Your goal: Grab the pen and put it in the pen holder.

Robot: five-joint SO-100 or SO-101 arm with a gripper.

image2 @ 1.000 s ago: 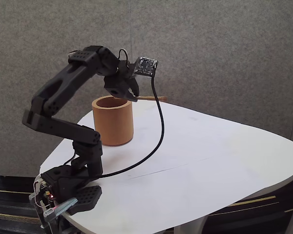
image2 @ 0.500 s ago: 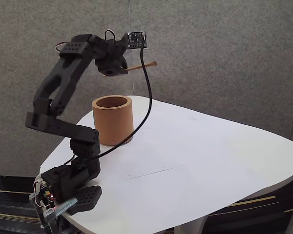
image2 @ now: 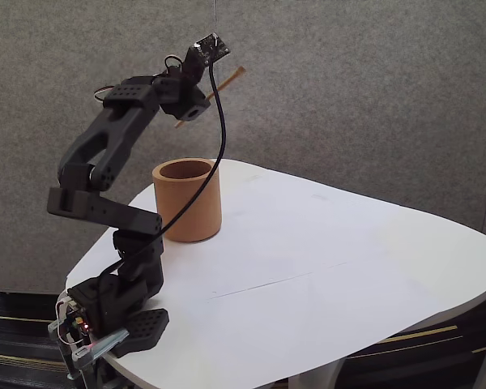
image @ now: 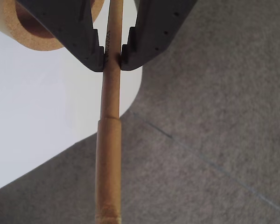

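Observation:
In the wrist view the pen (image: 108,140), a thin tan stick, runs straight down the picture between the two black fingers of my gripper (image: 112,59), which is shut on it. The brown pen holder (image: 21,32) shows at the top left, behind the left finger. In the fixed view my gripper (image2: 196,108) is held high, well above the pen holder (image2: 186,203) that stands upright on the white table (image2: 324,259). The pen (image2: 228,80) sticks out up and to the right, tilted, and touches nothing else.
A black cable (image2: 220,146) hangs from the wrist camera down across the cup's front to the arm's base (image2: 117,312) at the table's left front edge. A grey textured wall (image2: 373,89) stands behind the table.
The arm has risen with the pen, from just above the cup's rim to high over it. The pen's free end now tilts upward instead of lying level.

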